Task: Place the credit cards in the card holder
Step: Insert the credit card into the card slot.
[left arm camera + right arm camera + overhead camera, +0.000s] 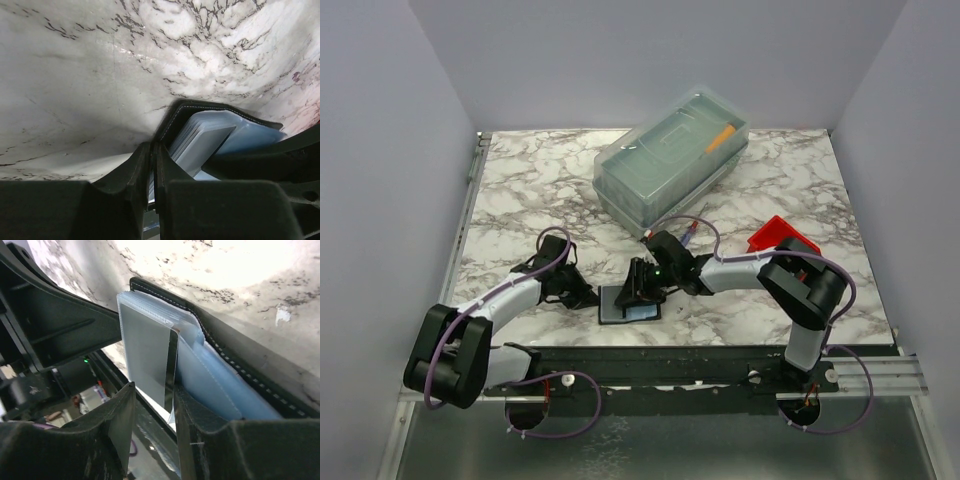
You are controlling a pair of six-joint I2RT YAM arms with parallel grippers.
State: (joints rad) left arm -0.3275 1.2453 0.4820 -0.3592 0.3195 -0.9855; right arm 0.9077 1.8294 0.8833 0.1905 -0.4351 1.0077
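The black card holder (618, 312) lies open near the table's front edge, with pale blue sleeves showing inside. My left gripper (590, 297) is at its left edge. In the left wrist view the gripper (152, 145) is shut on a thin flap of the holder (200, 107). My right gripper (638, 290) is over the holder from the right. In the right wrist view the gripper (152, 387) stands open. A grey, dark-edged credit card (147, 350) sits among the holder's (240, 355) clear sleeves, its near end between the fingers. Other cards are hidden.
A large clear lidded box (670, 160) stands at the back centre. A red bin (782, 237) is at the right behind the right arm. A pen (691, 234) lies by the box's front. The table's front edge is just below the holder.
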